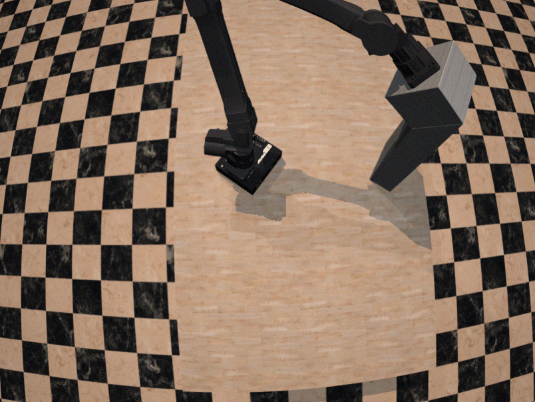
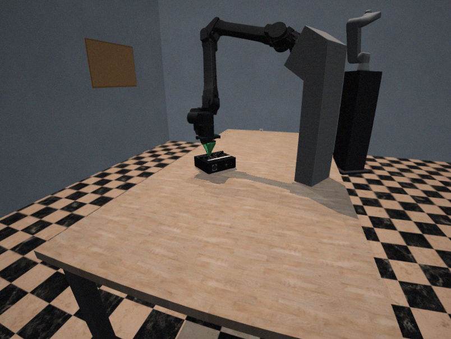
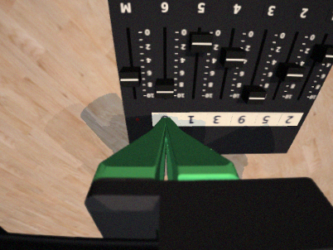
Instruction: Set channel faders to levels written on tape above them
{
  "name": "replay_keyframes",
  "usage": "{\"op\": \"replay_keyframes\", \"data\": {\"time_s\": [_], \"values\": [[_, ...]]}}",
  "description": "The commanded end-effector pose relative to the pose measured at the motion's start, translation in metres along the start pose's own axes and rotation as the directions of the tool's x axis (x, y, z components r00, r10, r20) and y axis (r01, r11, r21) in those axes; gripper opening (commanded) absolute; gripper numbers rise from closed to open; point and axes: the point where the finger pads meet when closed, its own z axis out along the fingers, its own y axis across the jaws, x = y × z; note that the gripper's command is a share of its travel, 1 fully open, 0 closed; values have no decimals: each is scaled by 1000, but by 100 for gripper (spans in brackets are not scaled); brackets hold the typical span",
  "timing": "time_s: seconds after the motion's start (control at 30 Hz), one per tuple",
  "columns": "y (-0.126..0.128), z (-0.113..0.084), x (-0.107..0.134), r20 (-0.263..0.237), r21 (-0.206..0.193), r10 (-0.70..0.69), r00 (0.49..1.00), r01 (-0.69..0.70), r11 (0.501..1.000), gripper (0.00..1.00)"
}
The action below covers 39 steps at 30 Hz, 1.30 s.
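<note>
The black lighting desk [image 1: 271, 166] [image 2: 222, 166] [image 3: 273, 145] stands on the table, upside down in the wrist view. My gripper [image 2: 209, 156] [image 3: 166, 124] is shut and empty; its tips cover the number above fader 6 on the tape [image 1: 265, 153] [image 3: 229, 120]. In the wrist view, the master cap [image 3: 129, 75] is near 7 and cap 6 [image 3: 165, 86] near 9. Cap 5 [image 3: 201, 41] shows between 1 and 2, tape 1. Cap 4 [image 3: 234, 56] is near 4, tape 3. Cap 3 [image 3: 255, 94] is near 10, tape 9. Cap 2 [image 3: 293, 71] is near 6, tape 5. Cap 1 [image 3: 325, 54] is near 3, tape 2.
The arm's grey pedestal [image 1: 414, 108] [image 2: 317, 109] stands on the table [image 1: 302, 303] [image 2: 233, 237], right of the desk. Another robot arm [image 2: 353, 40] stands on a black column [image 2: 357, 120] behind it.
</note>
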Motion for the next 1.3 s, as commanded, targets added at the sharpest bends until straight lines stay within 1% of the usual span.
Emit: {"op": "replay_keyframes", "data": {"time_s": [0.0,0.9,1.03,1.17,1.23,1.27], "values": [[10,-8,9,-1,-17,-6,1000,6,1000,0],[10,-8,9,-1,-17,-6,1000,6,1000,0],[9,-6,9,-1,-15,-6,1000,6,1000,0],[9,-1,1,9,-14,1,1000,-1,1000,0],[9,-1,1,9,-14,1,1000,-1,1000,0],[8,-5,-9,23,-19,10,1000,-9,1000,0]]}}
